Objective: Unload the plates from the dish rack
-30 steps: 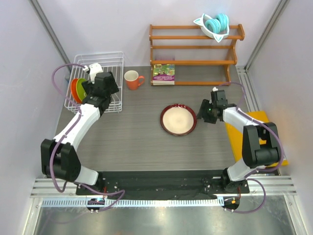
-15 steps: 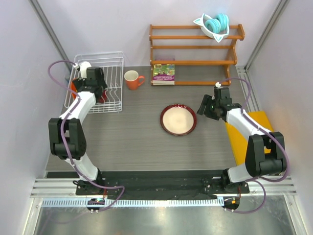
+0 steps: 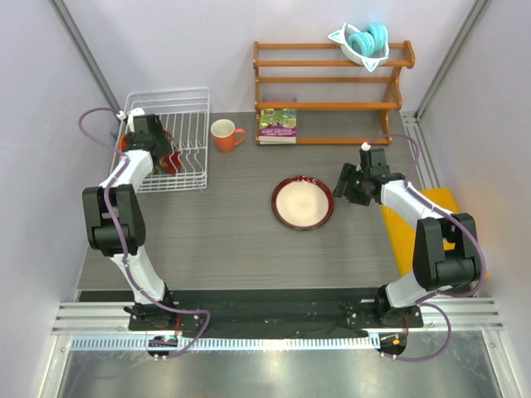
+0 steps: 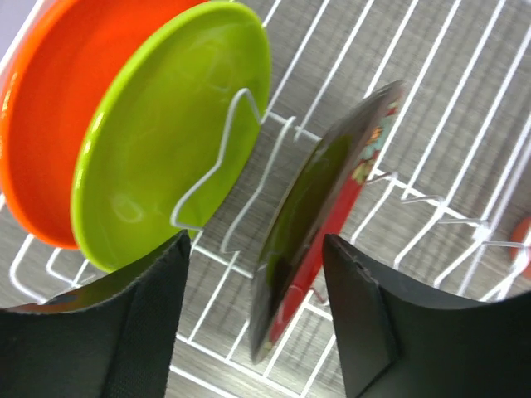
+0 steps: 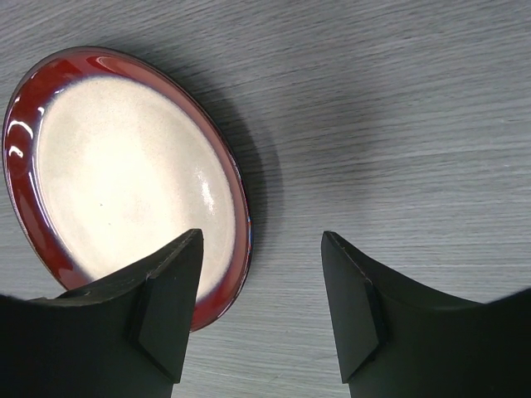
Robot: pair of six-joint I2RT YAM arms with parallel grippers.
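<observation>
The white wire dish rack (image 3: 192,108) stands at the back left. In the left wrist view an orange plate (image 4: 58,124), a lime green plate (image 4: 166,141) and a dark red plate (image 4: 319,207) stand upright in its wires (image 4: 465,99). My left gripper (image 4: 253,249) is open, and its fingers straddle the dark red plate's edge without touching it. In the top view it (image 3: 163,156) is inside the rack. Another dark red plate with a cream face (image 3: 303,202) lies flat on the table. My right gripper (image 5: 261,240) is open and empty just right of that plate (image 5: 124,166).
An orange mug (image 3: 222,134) stands right of the rack. A book (image 3: 278,126) lies on the lowest tier of the wooden shelf (image 3: 332,80), which carries a white bowl with teal rings (image 3: 363,41). A yellow mat (image 3: 440,207) lies at the table's right edge.
My left arm has swung left and reached further into the rack, over the plates. My right gripper has stayed beside the flat plate.
</observation>
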